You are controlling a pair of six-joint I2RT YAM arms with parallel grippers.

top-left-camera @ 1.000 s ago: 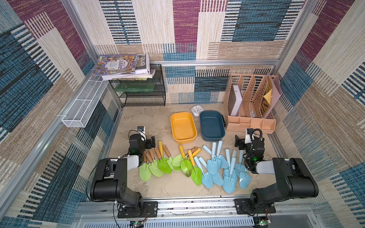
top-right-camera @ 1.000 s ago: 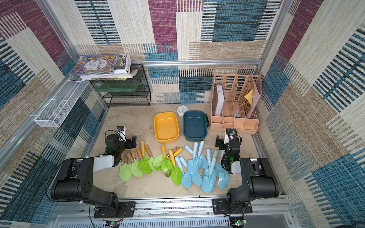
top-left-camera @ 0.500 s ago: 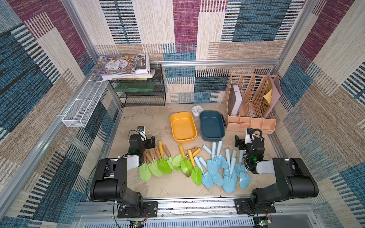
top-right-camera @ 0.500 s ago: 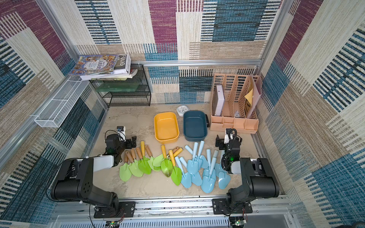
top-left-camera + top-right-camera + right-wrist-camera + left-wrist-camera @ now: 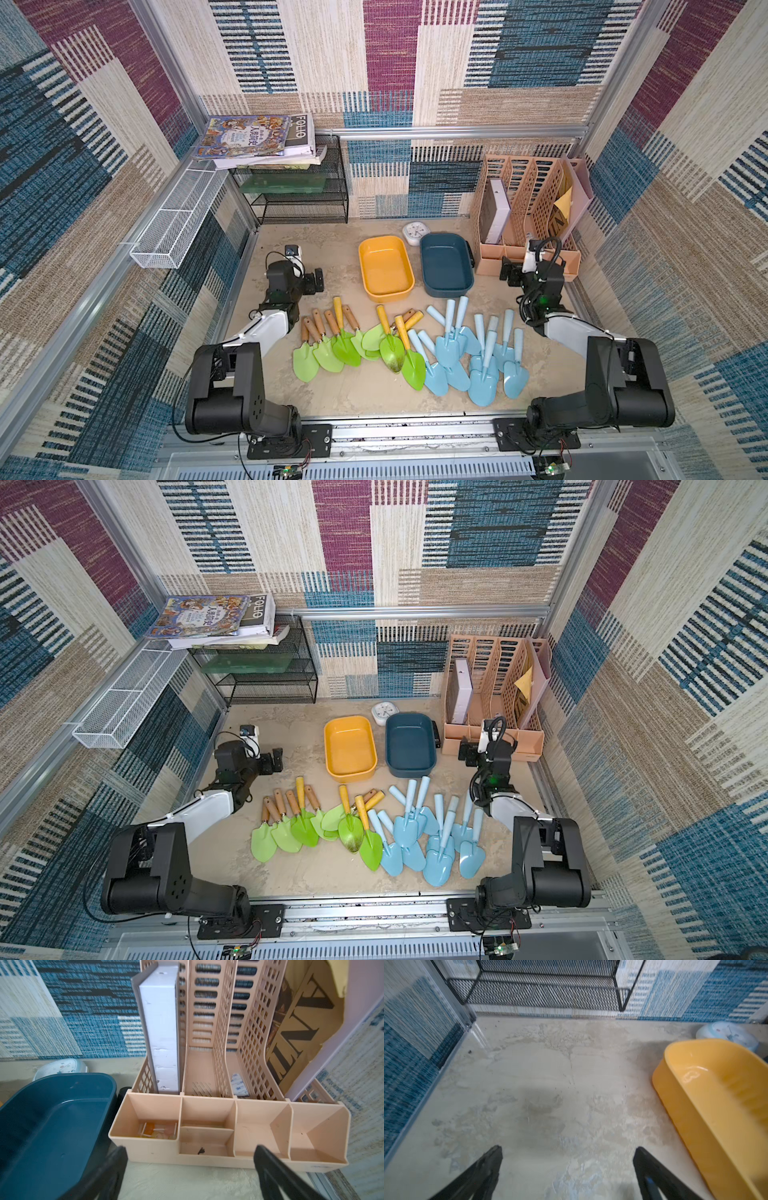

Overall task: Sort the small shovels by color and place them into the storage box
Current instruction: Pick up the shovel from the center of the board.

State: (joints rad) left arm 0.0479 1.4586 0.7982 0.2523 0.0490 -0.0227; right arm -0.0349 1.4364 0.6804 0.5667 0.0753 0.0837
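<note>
The left end effector (image 5: 566,1159) and right end effector (image 5: 190,1157) stand spread wide, empty; overlapping green shovels (image 5: 345,353) and blue shovels (image 5: 449,351) may snag neighbours, mixing colours

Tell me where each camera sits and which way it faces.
Top views: high at the front, looking down on shovels, yellow bin, blue bin; left arm, right arm show.
Left wrist: on the left arm, facing table and yellow bin; open left tool shows.
Right wrist: on the right arm, facing organizer and blue bin; open right tool shows.
Shared: both wrist views catch the clock.
</note>
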